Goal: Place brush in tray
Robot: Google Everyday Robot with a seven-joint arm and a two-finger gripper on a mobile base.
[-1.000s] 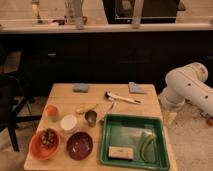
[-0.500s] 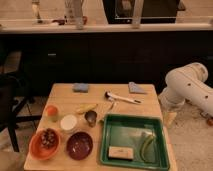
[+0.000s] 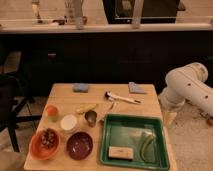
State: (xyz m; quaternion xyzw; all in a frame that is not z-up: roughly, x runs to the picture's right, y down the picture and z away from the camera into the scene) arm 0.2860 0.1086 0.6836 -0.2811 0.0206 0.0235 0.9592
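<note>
The brush lies on the wooden table with its white handle pointing right and its dark head to the left. It is just behind the green tray and outside it. The tray sits at the table's front right and holds a tan block and a curved green-yellow strip. My white arm hangs beside the table's right edge. The gripper points down there, right of the brush and apart from it.
A dark-red bowl, an orange bowl, a white cup, an orange cup and a metal cup stand front left. A blue sponge and a grey cloth lie at the back. A dark chair stands at left.
</note>
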